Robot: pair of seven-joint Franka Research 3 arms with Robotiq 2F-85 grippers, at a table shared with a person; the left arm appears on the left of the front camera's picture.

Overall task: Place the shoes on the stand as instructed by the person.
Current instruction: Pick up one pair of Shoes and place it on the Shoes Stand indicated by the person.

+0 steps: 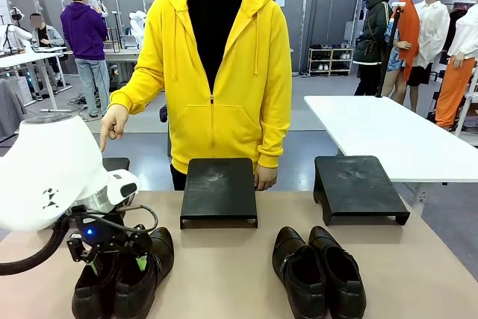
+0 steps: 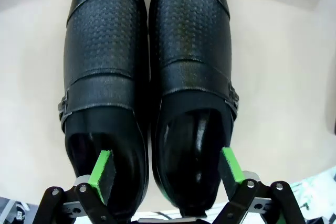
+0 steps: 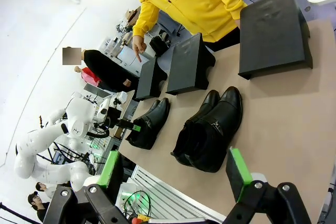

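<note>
left gripper [image 2: 167, 169]: jaws spread, nothing clamped; one pad at each shoe's opening | pair of dress shoes [image 2: 191, 51]: front view lower left, on table [image 1: 224, 274] | handling: stiff glossy leather, likely slippery; pinch the collar wall near the heel | right gripper [image 3: 175, 170]: released, empty | count: four shoes, two pairs, second pair [image 1: 317, 270] lower right; three black stands [image 1: 219, 188] | person's hand [image 1: 112, 126]: pointing down, left

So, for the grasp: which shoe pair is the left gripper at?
The shiny black leather pair on the robot's left; the left gripper hangs open over its heels.
</note>
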